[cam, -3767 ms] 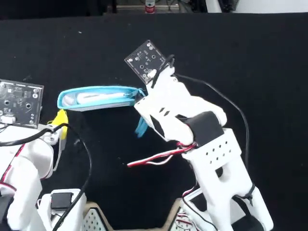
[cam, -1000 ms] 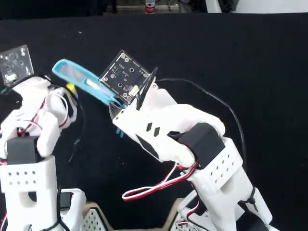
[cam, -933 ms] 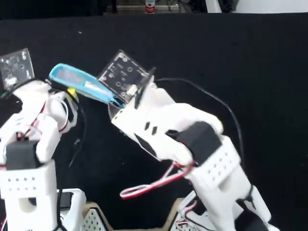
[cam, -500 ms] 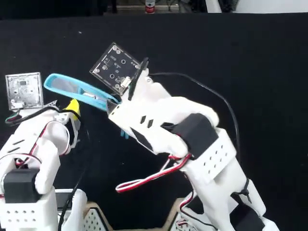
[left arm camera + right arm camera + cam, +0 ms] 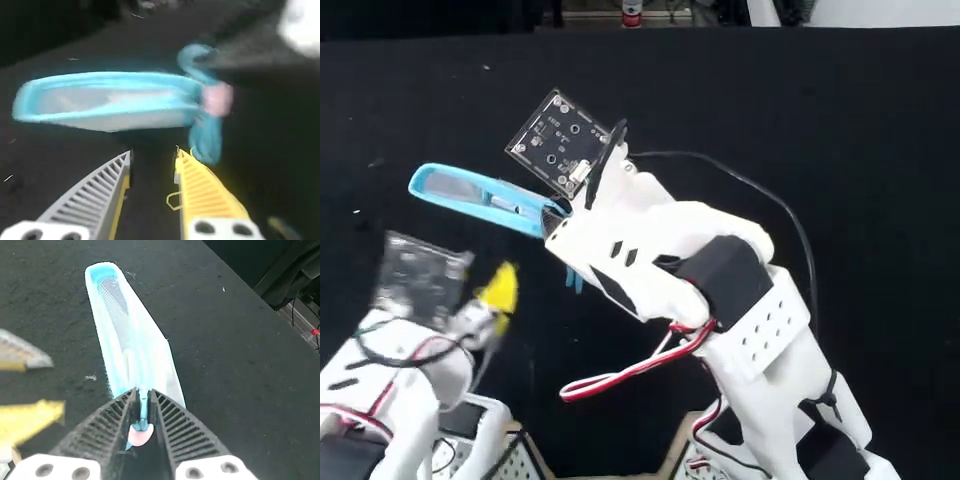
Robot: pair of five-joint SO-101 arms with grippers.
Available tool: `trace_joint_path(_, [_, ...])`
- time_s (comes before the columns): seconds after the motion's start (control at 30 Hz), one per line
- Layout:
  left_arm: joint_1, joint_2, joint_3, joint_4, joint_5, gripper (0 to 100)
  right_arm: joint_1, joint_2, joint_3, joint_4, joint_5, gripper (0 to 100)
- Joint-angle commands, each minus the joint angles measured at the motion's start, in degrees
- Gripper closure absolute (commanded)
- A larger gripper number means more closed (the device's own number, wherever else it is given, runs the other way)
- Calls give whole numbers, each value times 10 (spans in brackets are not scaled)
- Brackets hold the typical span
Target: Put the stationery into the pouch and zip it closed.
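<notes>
Over black table [image 5: 820,120], right gripper [image 5: 142,392] pinches pouch [image 5: 125,335] end; left gripper [image 5: 152,155] hovers near, parted.

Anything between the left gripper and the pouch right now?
Nothing visible. The left gripper is open and faces the pouch across a strip of bare table. The right gripper is clamped on one end of the pouch, off to the side of that path.

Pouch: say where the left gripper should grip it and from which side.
Probably near the end where the right gripper is shut on it. The pouch is long and thin, so bring the open left gripper in from the near long side, straddling its flat sides.
</notes>
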Motion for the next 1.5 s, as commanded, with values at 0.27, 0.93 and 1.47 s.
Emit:
trace_joint_path(0.27, [-93, 40, 206, -238, 84, 847, -5, 6, -37, 1, 0, 988])
trace_joint_path(0.93, [51, -226, 468, -373, 177, 758, 30, 5, -36, 4, 0, 988])
trace_joint_path(1.47, [26, -213, 561, -570, 185, 759, 29, 4, -70, 21, 1, 988])
